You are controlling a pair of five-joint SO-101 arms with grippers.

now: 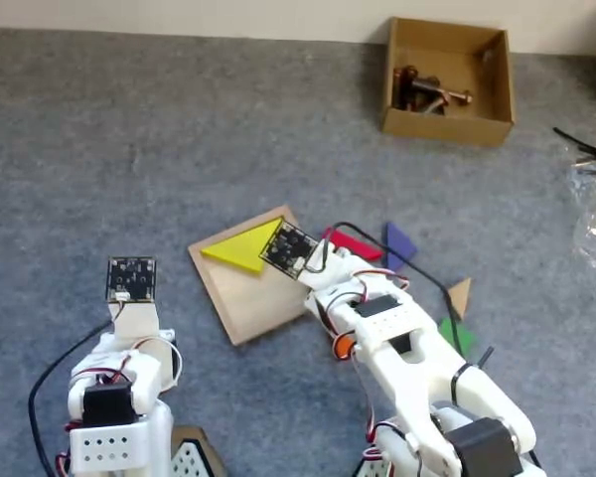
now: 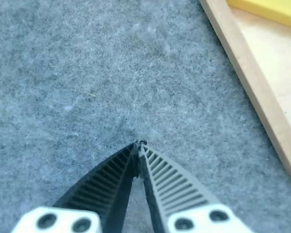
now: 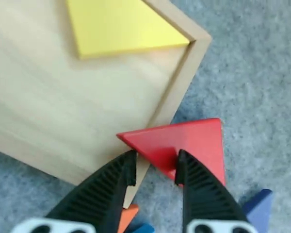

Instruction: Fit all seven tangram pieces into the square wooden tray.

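The square wooden tray (image 1: 250,308) lies mid-table, turned like a diamond, with a yellow triangle (image 1: 242,247) in its far corner. A red triangle (image 3: 184,143) lies by the tray's right side, one corner across the rim (image 3: 177,99). My right gripper (image 3: 155,162) is open just above it, its fingertips (image 3: 180,162) over the near part of the piece. A blue piece (image 1: 398,241), a tan triangle (image 1: 461,295), a green piece (image 1: 455,334) and an orange piece (image 1: 343,346) lie on the felt by the right arm. My left gripper (image 2: 139,143) is shut and empty over bare felt, left of the tray (image 2: 252,92).
A cardboard box (image 1: 447,79) with small parts stands at the back right. Black cables and clear plastic (image 1: 591,199) lie at the right edge. Grey felt covers the table, with free room at the left and back.
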